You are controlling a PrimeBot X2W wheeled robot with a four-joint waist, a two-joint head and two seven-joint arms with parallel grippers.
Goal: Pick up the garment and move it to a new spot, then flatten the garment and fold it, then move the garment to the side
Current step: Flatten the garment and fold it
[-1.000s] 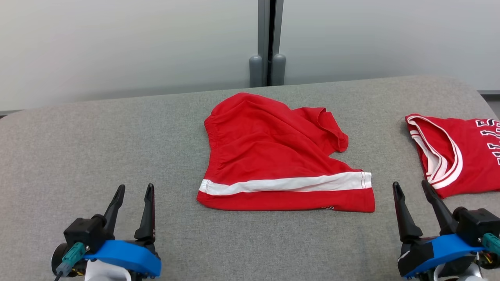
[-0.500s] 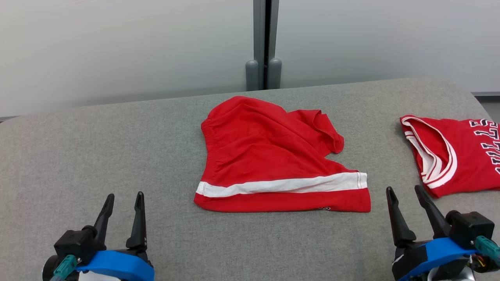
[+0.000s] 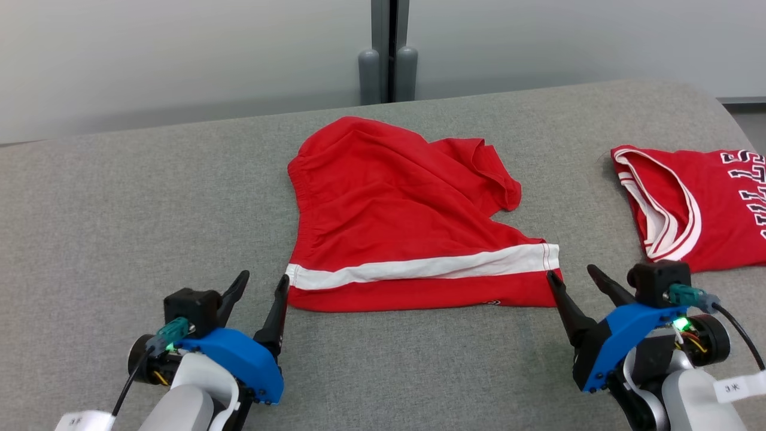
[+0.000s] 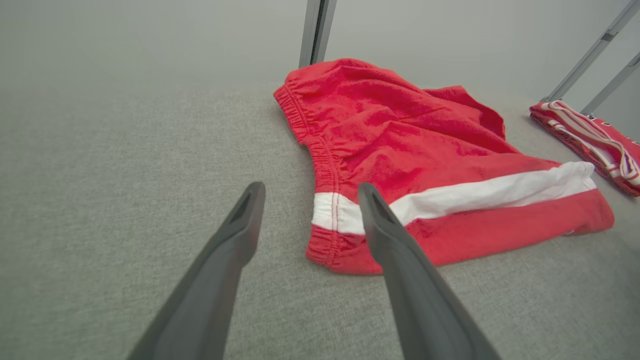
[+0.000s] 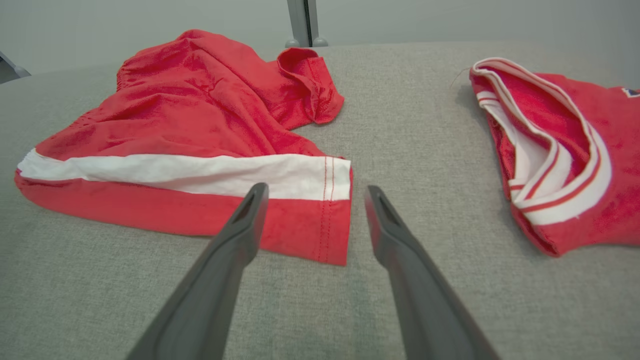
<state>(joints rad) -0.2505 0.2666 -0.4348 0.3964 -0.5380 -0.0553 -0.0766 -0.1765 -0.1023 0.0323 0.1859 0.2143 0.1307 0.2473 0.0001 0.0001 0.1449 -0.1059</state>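
The garment (image 3: 395,221) is a pair of red shorts with a white stripe, lying rumpled in the middle of the grey table, one leg bunched at the back right. My left gripper (image 3: 263,277) stands open at its near left corner, its right finger just beside the stripe's end. In the left wrist view the garment (image 4: 400,135) lies ahead and right of that gripper (image 4: 310,186), the hem corner between the fingers. My right gripper (image 3: 570,271) is open at the near right corner; in its wrist view the garment's (image 5: 200,110) corner sits between the fingers of the gripper (image 5: 316,187).
A second red jersey (image 3: 700,203) with white trim and lettering lies at the table's right end, close to my right gripper. The grey fabric table (image 3: 119,209) stretches wide to the left. A grey post (image 3: 388,54) stands behind the far edge against a pale wall.
Both grippers have come forward and inward to the garment's near corners, still open. The head camera has shifted, so the whole picture has moved. The garment lies as before.
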